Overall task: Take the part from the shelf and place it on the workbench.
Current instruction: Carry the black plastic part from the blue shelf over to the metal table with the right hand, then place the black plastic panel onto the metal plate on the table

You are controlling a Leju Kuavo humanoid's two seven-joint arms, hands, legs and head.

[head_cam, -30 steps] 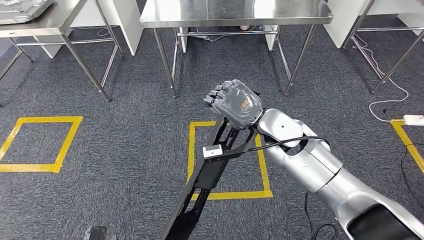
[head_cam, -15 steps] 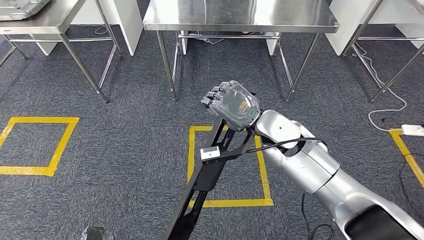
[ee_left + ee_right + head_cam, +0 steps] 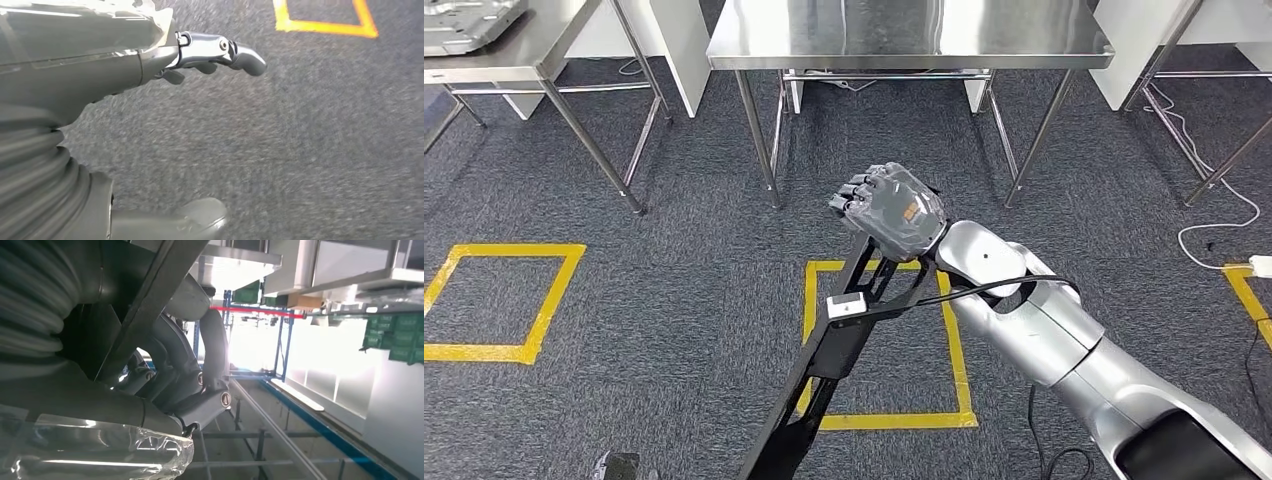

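My right hand grips the upper end of a long black metal frame part that slants down toward the picture's lower edge. A small white tag sits on the frame. In the right wrist view the fingers curl round a dark bar of the part. A steel workbench stands straight ahead, beyond the hand, with a bare top. My left hand hangs over grey carpet with its fingers apart and nothing in it.
A second steel table at the far left carries a grey moulded tray. Yellow tape squares mark the carpet. A white cable and a power strip lie at the right. White cabinets stand behind the tables.
The whole picture has shifted: the camera has moved toward the workbench, so the table and floor squares sit slightly lower. My right hand keeps the same hold on the black part.
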